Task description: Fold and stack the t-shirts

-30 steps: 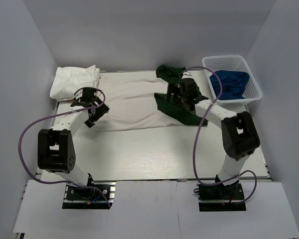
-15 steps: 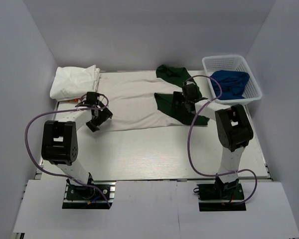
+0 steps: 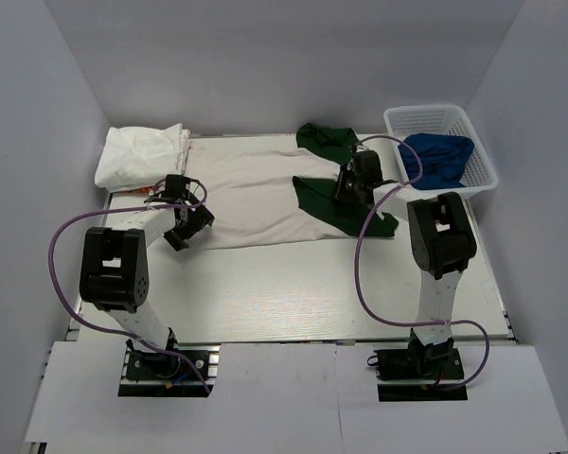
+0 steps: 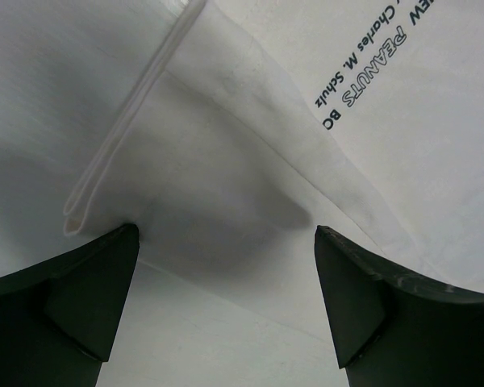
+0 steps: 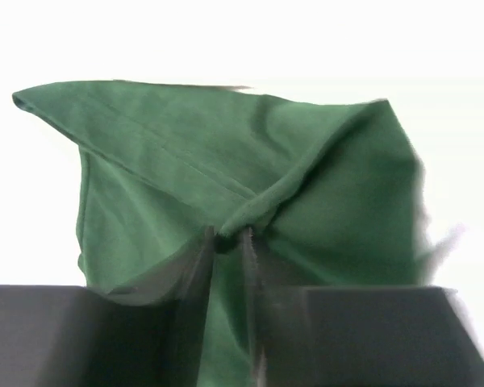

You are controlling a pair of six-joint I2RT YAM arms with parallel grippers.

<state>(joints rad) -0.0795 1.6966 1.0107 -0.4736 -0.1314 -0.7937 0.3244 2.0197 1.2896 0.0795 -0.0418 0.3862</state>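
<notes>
Far-left corner: folded shirt (image 3: 142,154). Along far edge: spread shirt (image 3: 251,189), limp, light. At its near-left hem (image 4: 129,121) the left gripper (image 4: 224,235) hangs spread; doubled hem looks the best hold. The right gripper (image 5: 230,240) pinches the green sleeve (image 5: 161,161).

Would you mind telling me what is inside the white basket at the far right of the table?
A crumpled blue cloth fills much of the white basket; anything lying beneath the cloth is covered and cannot be seen.

Right fingers (image 5: 192,294) farther right on sleeve (image 5: 185,153)
</notes>
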